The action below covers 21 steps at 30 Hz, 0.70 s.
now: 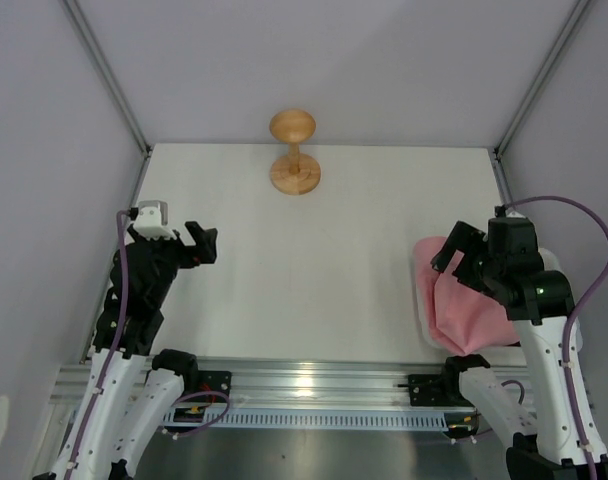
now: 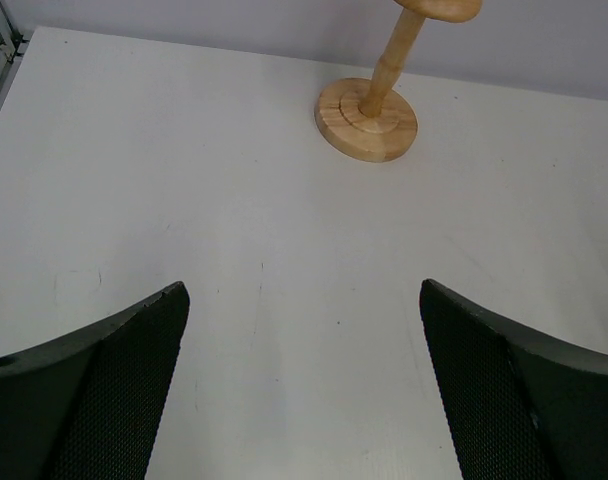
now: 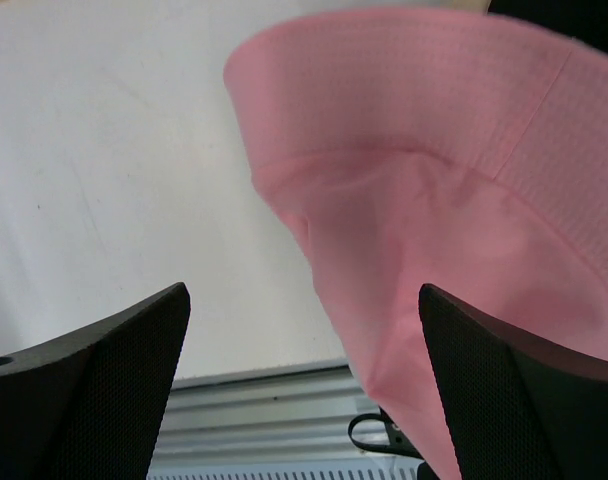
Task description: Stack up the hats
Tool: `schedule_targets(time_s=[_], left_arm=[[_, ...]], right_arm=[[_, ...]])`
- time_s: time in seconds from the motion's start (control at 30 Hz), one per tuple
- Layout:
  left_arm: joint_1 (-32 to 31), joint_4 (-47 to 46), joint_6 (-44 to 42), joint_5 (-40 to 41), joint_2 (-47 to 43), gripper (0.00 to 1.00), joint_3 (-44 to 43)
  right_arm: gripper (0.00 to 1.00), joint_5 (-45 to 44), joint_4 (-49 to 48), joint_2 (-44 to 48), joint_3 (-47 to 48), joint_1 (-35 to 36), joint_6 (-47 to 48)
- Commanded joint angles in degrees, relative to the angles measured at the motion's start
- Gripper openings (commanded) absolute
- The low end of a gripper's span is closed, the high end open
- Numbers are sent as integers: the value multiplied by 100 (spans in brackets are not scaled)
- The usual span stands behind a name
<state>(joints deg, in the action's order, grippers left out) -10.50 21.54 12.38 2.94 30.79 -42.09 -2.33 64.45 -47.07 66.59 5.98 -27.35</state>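
Note:
The pink hat (image 1: 466, 312) lies crumpled at the right side of the table, draped over a white basket (image 1: 421, 305). It fills the upper right of the right wrist view (image 3: 434, 190). My right gripper (image 1: 449, 252) hovers over the hat's far left part, open and holding nothing; in its wrist view (image 3: 304, 290) the fabric hangs close to the right finger. My left gripper (image 1: 204, 243) is open and empty over bare table at the left (image 2: 304, 290). The black and beige hats just show at the top edge of the right wrist view.
A wooden round-topped stand (image 1: 294, 150) is at the back centre of the table, also in the left wrist view (image 2: 369, 115). Grey walls close in the back and sides. A metal rail (image 1: 304, 385) runs along the near edge.

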Motion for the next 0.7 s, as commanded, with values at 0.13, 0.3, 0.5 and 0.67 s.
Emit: schedule_targets(time_s=[0.13, 0.3, 0.5, 0.67], left_arm=[[-40, -159, -122, -109, 68, 99, -72], [-40, -168, -140, -153, 129, 100, -80], [-40, -159, -157, -188, 296, 99, -142], [-31, -141, -140, -434, 332, 100, -142]], right_arm=[[99, -329, 428, 93, -462, 711, -727], [100, -760, 350, -48, -717, 896, -842], [89, -963, -116, -303, -1051, 1239, -921], [21, -1094, -345, -224, -1095, 1353, -974]])
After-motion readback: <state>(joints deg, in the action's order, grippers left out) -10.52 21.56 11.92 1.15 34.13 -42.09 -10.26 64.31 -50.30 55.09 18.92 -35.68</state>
